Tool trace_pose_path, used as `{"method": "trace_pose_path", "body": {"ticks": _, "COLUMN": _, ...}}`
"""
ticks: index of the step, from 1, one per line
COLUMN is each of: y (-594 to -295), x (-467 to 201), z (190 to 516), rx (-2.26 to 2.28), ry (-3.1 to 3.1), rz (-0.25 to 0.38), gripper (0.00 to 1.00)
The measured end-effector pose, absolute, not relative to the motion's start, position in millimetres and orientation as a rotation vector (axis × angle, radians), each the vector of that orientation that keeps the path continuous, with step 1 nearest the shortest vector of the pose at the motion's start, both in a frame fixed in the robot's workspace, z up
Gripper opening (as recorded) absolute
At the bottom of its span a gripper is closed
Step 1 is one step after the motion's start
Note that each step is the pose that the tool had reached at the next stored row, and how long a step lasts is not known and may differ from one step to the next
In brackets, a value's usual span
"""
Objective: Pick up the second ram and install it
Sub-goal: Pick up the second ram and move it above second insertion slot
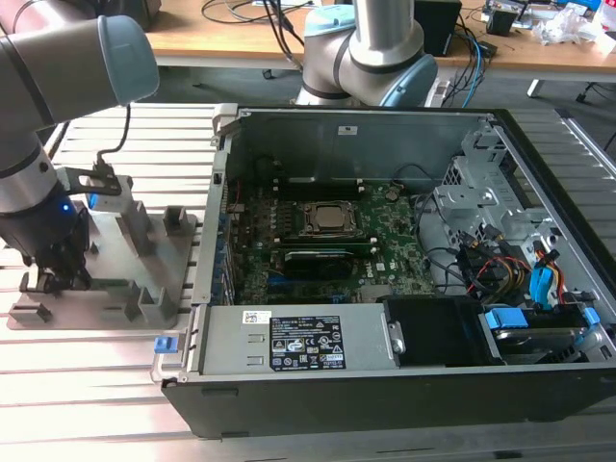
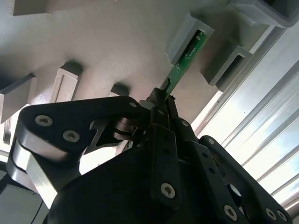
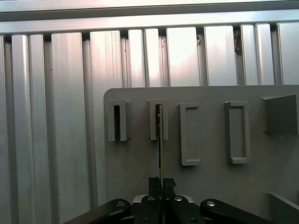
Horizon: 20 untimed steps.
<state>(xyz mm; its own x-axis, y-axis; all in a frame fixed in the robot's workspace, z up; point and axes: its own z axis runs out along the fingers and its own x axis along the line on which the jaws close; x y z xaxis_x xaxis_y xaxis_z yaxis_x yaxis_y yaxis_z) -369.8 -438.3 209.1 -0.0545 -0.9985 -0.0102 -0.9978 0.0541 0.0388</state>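
A single robot arm reaches down to a grey fixture tray [image 1: 106,265] on a slatted aluminium worktop [image 1: 96,375]. Its black tool [image 2: 161,99] is clenched on the second ram [image 2: 183,63], a thin green stick standing on edge. In the second wrist view, the stick's long axis runs straight out ahead of the tool's fingertips. Its far end sits inside a slotted upright block [image 2: 180,39] of the tray, directly in front of the tool. I judge the stick is not yet lifted clear of that block. The open computer case [image 1: 385,404], with its motherboard [image 1: 385,217], lies well apart from the tool, toward the exterior view's right.
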Motion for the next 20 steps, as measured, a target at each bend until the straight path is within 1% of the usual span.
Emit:
{"method": "trace_pose_path", "body": {"ticks": 9, "y": -438.3, "x": -369.8, "z": 223.6, "rx": 2.147, "ry": -2.267, "rz": -0.055, "gripper": 0.14}}
{"method": "trace_pose_path", "body": {"ticks": 20, "y": -438.3, "x": -369.8, "z": 248.7, "rx": 2.147, "ry": -2.267, "rz": -0.055, "gripper": 0.14}}
